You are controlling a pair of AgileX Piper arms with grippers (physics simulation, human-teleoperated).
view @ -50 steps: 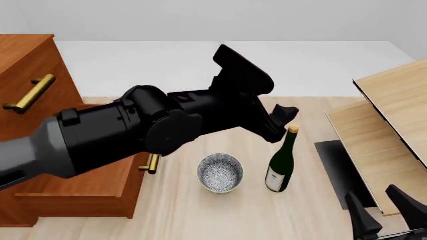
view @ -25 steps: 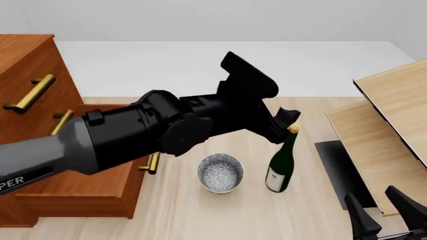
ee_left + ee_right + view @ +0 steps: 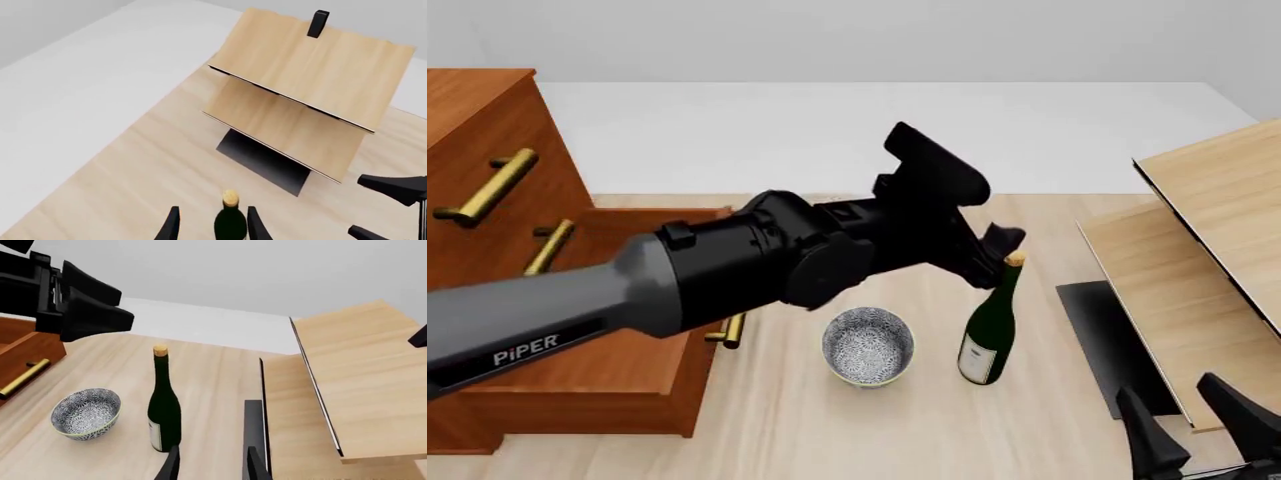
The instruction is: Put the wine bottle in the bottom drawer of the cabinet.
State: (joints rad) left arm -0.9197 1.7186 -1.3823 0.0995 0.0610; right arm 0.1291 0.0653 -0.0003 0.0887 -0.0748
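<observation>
I have the wine bottle [image 3: 989, 335] standing upright on the table [image 3: 827, 430], cork up, just right of the speckled bowl [image 3: 868, 346]; the two are close but not touching. In the right wrist view the bottle [image 3: 163, 405] and bowl [image 3: 86, 412] read the same way, a small gap between them.

My left gripper [image 3: 998, 250] is up at the bottle's neck, near the cork. From the left wrist view the fingers [image 3: 171, 227] stand apart with the bottle top [image 3: 230, 220] between them; I see daylight on both sides of the glass, so nothing is clamped. The left arm spans the front view from the lower left and covers part of the cabinet [image 3: 481, 180].

The bottom drawer [image 3: 614, 370] is pulled out toward the table, its brass handle [image 3: 733, 328] facing the bowl. Two upper drawer handles [image 3: 487, 186] show on the cabinet front; those drawers sit flush as far as I can tell.

My right gripper [image 3: 1194, 425] is low at the near right corner, well apart from the bottle, fingers spread and holding nothing. The right wrist view shows its fingertips [image 3: 170, 465] open, pointed toward the bottle's base.

The slanted light-wood panels [image 3: 1201, 240] stand on the right of the table, with a dark mat [image 3: 1101, 330] under them.
</observation>
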